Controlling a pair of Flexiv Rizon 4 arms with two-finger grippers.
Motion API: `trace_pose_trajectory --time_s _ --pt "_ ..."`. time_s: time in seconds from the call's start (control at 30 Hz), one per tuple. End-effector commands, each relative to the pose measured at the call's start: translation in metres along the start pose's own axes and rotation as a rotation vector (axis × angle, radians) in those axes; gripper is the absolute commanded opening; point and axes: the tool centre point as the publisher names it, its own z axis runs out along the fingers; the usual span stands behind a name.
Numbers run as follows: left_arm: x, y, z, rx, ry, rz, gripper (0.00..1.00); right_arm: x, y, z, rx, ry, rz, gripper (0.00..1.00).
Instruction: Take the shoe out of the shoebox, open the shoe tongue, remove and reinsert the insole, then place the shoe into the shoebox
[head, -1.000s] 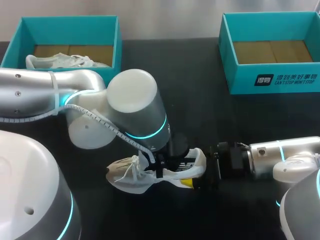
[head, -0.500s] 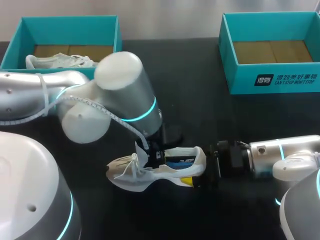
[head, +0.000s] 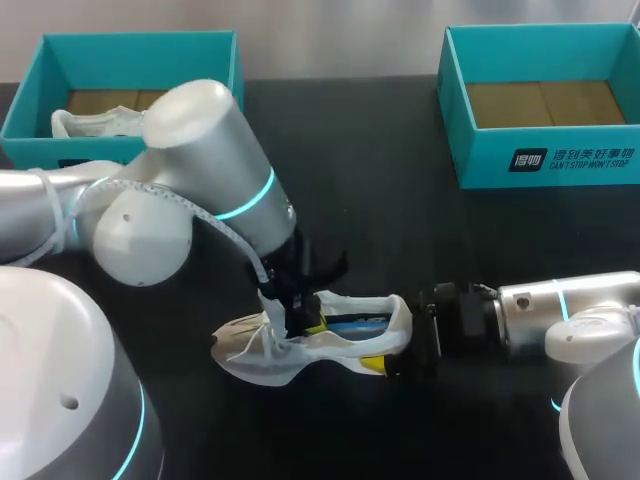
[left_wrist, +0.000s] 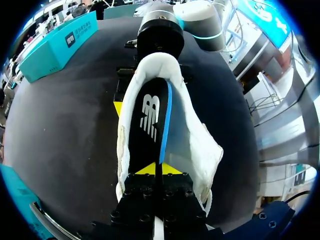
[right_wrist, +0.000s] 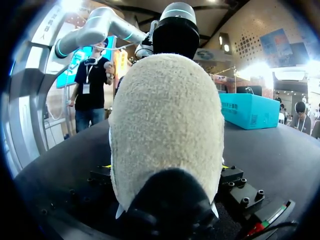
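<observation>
On the table, right hand clamps the shoe, left hand pinches its insole.

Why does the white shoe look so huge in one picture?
Right wrist view: the white fabric sneaker has its heel close to the lens, hiding most else; left wrist view: the fisheye curves the black table edge; head view: it looks ordinary.

Black table under everything in head view; top matte, dark, uniform. Far edge straight along back. Left wrist view: same tabletop reads charcoal with fine grey speckle, lighter patch toward one side. Right wrist view: tabletop dark, soft sheen across it from bright overhead light.
</observation>
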Motion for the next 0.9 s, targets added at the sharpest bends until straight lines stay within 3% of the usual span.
trace_pose_trajectory --time_s 0.03,0.6,0.9 --pt "-0.002 0.009 -0.008 0.058 0.023 -0.006 0.00 0.002 0.001 0.000 0.005 0.000 0.000 0.00" --pt "0.001 0.019 -0.026 0.176 0.070 -0.069 0.00 0.002 0.001 0.000 0.005 0.000 0.000 0.00" --pt "0.006 -0.004 -0.030 0.197 0.056 -0.055 0.00 0.002 0.001 0.000 0.005 0.000 0.000 0.00"
